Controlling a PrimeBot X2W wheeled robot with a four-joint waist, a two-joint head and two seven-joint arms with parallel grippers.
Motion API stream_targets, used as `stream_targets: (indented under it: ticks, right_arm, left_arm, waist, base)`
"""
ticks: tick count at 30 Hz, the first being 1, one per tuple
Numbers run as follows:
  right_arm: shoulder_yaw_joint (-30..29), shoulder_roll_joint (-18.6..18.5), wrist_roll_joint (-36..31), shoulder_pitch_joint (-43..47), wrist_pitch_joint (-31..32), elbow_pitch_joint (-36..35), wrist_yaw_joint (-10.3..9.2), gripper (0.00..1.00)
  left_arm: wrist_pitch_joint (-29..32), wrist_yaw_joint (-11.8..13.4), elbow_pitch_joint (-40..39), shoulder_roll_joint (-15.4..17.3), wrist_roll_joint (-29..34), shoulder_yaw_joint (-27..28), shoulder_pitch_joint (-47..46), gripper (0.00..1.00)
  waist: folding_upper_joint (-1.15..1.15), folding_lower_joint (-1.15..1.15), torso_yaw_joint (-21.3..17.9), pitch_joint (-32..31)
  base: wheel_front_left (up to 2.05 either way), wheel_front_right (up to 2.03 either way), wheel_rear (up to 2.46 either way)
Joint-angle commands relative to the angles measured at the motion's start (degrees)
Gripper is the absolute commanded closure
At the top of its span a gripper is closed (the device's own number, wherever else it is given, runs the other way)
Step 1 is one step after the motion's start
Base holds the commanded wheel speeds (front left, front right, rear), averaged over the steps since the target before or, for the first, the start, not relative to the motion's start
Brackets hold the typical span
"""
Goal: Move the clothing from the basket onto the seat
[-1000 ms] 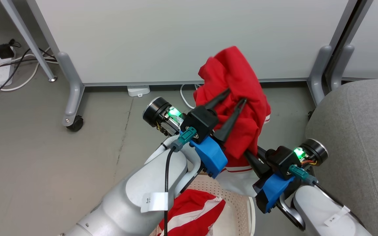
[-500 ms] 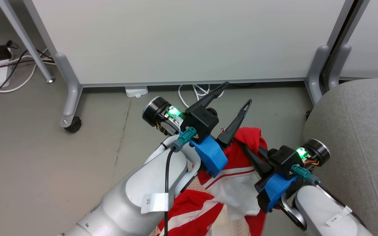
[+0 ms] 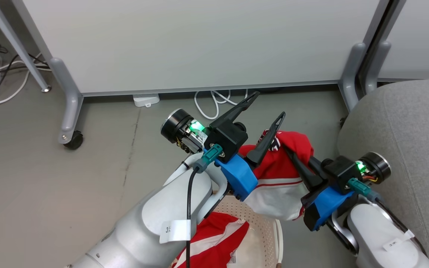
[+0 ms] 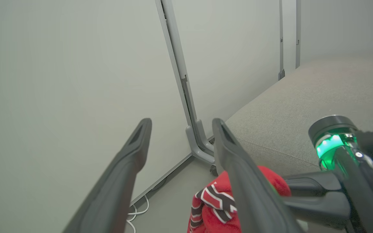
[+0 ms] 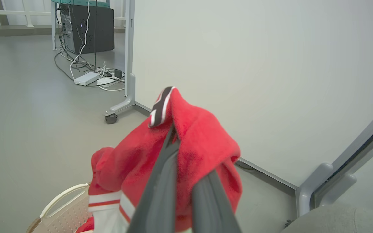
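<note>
A red garment with white trim (image 3: 279,176) hangs from my right gripper (image 3: 288,149), which is shut on it above the floor, between the basket and the seat. In the right wrist view the same garment (image 5: 199,145) drapes over the shut fingers (image 5: 160,194). My left gripper (image 3: 269,105) stands open just left of it, nothing between its fingers (image 4: 131,155). A second red and white garment (image 3: 218,238) lies in the cream perforated basket (image 3: 270,223) under my left arm. The grey seat (image 3: 404,119) is at the right.
A white partition on grey wheeled legs (image 3: 67,108) stands across the back, with white cables (image 3: 214,100) on the floor at its foot. More cables and a power strip (image 5: 86,77) lie further left. Bare grey floor stretches to the left.
My left gripper has opened and let go of the garment, which fell from over its fingers to hang from the right gripper. The right gripper has shifted slightly right; the camera moved a little.
</note>
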Motion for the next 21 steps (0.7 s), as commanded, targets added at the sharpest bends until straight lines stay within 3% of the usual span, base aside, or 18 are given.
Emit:
stream_targets:
  ticks: [1, 21]
  right_arm:
    - [-0.8, -0.3, -0.3, 0.0, -0.2, -0.5, 0.01, 1.0]
    - [-13.6, -0.6, -2.4, 3.0, -0.2, -5.9, 0.01, 1.0]
  left_arm:
    - [-0.3, 0.2, -0.1, 0.3, 0.2, 0.1, -0.7, 0.0]
    - [-0.3, -0.4, -1.1, 0.3, 1.4, -2.4, 0.6, 0.0]
  waist:
    - [0.0, 0.0, -0.7, 0.5]
    - [0.0, 0.0, -12.1, 3.4]
  base:
    - [0.0, 0.0, 0.0]
    - [0.0, 0.0, 0.0]
